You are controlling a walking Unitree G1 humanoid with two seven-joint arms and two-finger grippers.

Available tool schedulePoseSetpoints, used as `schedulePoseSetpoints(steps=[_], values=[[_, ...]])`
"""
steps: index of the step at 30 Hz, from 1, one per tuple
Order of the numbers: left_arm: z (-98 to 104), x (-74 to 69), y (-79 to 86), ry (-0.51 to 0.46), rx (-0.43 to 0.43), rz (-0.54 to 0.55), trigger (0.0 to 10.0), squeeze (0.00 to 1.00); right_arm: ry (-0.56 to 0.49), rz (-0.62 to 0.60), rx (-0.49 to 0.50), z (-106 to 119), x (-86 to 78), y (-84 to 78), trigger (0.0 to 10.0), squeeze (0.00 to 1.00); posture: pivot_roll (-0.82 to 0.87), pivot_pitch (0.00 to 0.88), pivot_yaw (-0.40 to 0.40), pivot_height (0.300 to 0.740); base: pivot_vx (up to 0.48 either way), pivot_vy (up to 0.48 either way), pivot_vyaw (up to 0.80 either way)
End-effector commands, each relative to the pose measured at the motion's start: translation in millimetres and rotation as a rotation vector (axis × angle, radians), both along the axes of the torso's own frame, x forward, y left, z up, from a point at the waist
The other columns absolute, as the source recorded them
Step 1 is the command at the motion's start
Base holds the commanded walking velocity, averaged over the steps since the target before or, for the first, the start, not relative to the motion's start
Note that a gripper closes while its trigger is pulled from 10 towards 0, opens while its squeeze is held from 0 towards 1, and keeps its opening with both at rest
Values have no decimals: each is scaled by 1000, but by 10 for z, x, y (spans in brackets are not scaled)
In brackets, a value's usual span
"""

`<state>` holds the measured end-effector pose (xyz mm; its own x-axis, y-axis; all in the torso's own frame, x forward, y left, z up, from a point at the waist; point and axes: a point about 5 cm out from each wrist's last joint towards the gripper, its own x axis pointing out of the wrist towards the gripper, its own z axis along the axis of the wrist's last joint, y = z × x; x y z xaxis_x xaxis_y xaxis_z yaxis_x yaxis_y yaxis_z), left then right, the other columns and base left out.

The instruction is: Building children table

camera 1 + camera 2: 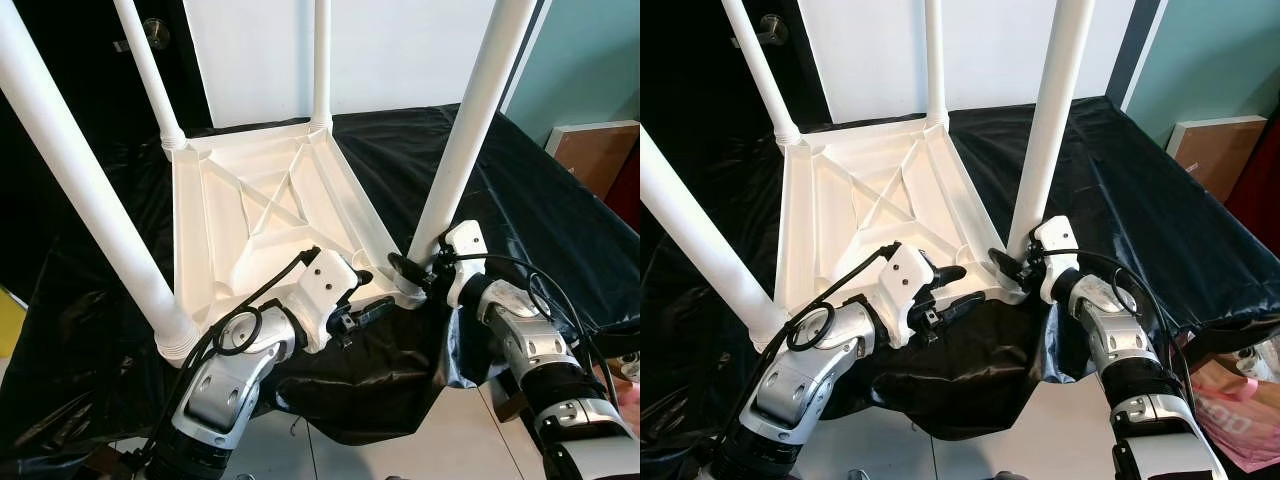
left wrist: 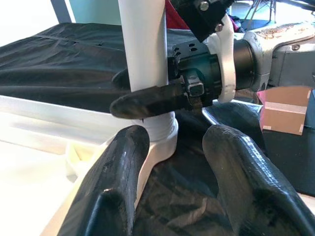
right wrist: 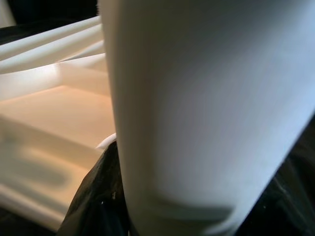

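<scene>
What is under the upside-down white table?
The white table top lies on a black plastic sheet draped over some surface. What supports the sheet is covered, so it can't be seen. The right gripper grips one leg near its base.

Four upright white legs [image 1: 468, 130] ring the upturned table [image 1: 250, 215], leaving its ribbed middle open from above. The right gripper [image 1: 412, 272] blocks the near-right leg's base; black cloth [image 1: 540, 200] beyond lies bare.

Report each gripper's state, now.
Left gripper: open, holding nothing, beside the tabletop corner.
Right gripper: shut on the near right table leg at its base.
</scene>
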<state>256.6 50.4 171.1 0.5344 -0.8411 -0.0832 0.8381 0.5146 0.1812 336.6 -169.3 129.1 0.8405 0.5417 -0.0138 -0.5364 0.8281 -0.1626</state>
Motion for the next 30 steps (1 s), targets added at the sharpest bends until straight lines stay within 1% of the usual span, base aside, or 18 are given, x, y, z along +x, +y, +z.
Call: schedulePoseSetpoints(steps=[1, 2, 3, 5, 6, 8, 9, 10, 11, 12, 13, 15, 17, 19, 22, 24, 30], values=[[-19, 6, 16, 7, -1, 39, 10000, 0, 37, -90, -14, -108, -30, -32, 10000, 0, -121, 62, -7, 740, 0, 0, 0], [-19, 7, 13, 6, -1, 38, 10000, 0, 41, -163, 10, -128, -44, -9, 10000, 0, -121, 59, -8, 740, 0, 0, 0], [-19, 7, 11, 5, -1, 38, 10000, 0, 44, -211, 26, -142, -55, 6, 10000, 0, -121, 59, -8, 740, 0, 0, 0], [-19, 7, 11, 5, -1, 38, 10000, 0, 44, -211, 26, -142, -55, 6, 10000, 0, -121, 59, -8, 740, 0, 0, 0], [-18, 8, 12, 5, -2, 38, 10000, 0, 57, -278, 64, -166, -73, 26, 10000, 0, -120, 56, -12, 740, 0, 0, 0], [-17, 10, 16, 5, -5, 40, 10000, 0, 66, -425, 102, -224, -138, 86, 10000, 0, -121, 51, -18, 740, 0, 0, 0], [-17, 10, 17, 5, -6, 41, 10000, 0, 73, -477, 115, -248, -166, 109, 10000, 0, -121, 51, -18, 740, 0, 0, 0], [-17, 10, 17, 5, -6, 41, 10000, 0, 73, -477, 115, -248, -166, 109, 10000, 0, -121, 51, -18, 740, 0, 0, 0], [-18, 11, 16, 5, -7, 41, 10000, 0, 93, -549, 125, -289, -200, 138, 10000, 0, -120, 48, -22, 740, 0, 0, 0], [-18, 11, 16, 5, -7, 41, 10000, 0, 93, -549, 125, -289, -200, 138, 10000, 0, -120, 48, -22, 740, 0, 0, 0], [-19, 10, 16, 5, -8, 41, 10000, 0, 110, -617, 143, -319, -229, 164, 10000, 0, -122, 45, -22, 740, 0, 0, 0], [-20, 11, 7, 5, -9, 41, 10000, 0, 135, -689, 174, -359, -290, 303, 10000, 0, -120, 43, -23, 740, 0, 0, 0], [-18, 7, -11, 11, -21, 39, 10000, 0, 105, -641, 204, -274, -293, 402, 10000, 0, -130, 40, -17, 740, 0, 0, 0], [-19, 1, -27, 11, -22, 30, 10000, 0, 88, -610, 206, -235, -301, 425, 10000, 0, -130, 36, -21, 740, 0, 0, 0], [-20, -1, -31, 8, -20, 26, 10000, 0, 89, -615, 201, -231, -312, 431, 10000, 0, -130, 36, -21, 740, 0, 0, 0], [-23, 12, -14, 6, -15, 28, 10000, 0, 113, -617, 199, -260, -348, 492, 10000, 0, -129, 33, -20, 740, 0, 0, 0], [-15, 31, -3, 4, -16, 35, 10000, 0, 113, -606, 202, -236, -348, 528, 10000, 0, -131, 29, -21, 740, 0, 0, 0]])
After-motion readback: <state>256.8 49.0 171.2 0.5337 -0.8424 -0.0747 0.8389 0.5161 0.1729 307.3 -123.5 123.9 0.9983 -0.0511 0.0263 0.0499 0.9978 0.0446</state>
